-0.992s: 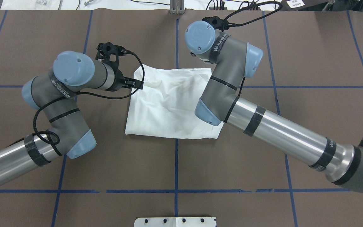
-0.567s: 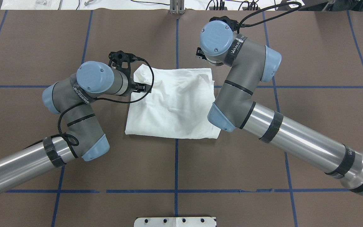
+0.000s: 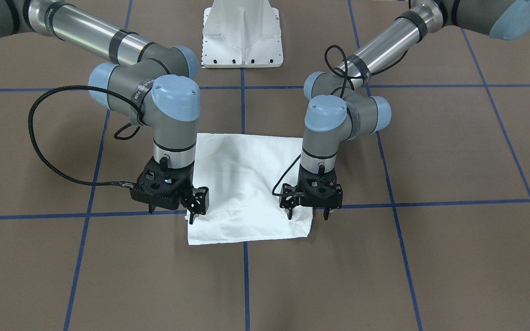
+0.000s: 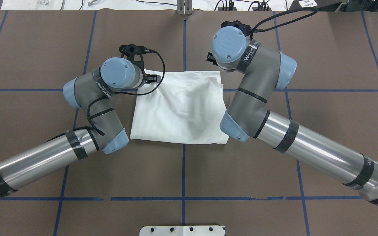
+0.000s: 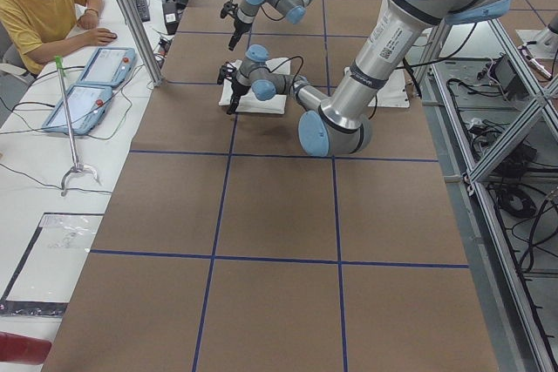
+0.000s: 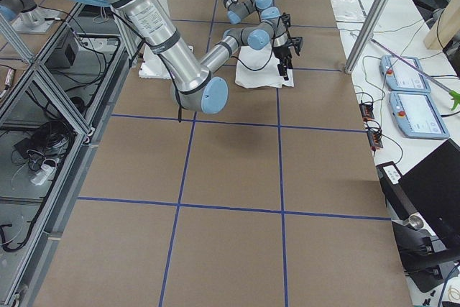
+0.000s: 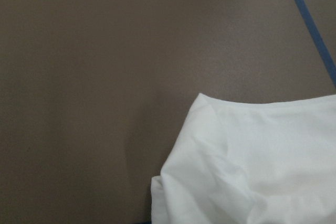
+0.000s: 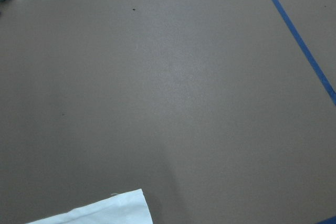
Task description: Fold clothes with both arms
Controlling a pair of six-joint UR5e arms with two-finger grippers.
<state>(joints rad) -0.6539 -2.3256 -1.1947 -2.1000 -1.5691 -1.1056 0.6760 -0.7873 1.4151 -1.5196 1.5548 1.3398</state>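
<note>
Since the earlier overhead frame the left arm (image 4: 90,95) has swung its wrist toward 12 o'clock, and the shirt's far-left corner has settled flat. The white T-shirt (image 4: 179,108) lies folded into a rough square at the centre of the table (image 4: 274,164). The left gripper (image 3: 308,215) hangs over its 11 o'clock corner and the right gripper (image 3: 170,216) over its 1 o'clock corner. Both have their fingers spread wide and grasp nothing. A black band (image 4: 249,54) on the right arm (image 4: 258,95) carries white lettering beginning "WANJEE".

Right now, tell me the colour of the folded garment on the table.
The garment is plain white; overhead exterior view shows it best.
</note>
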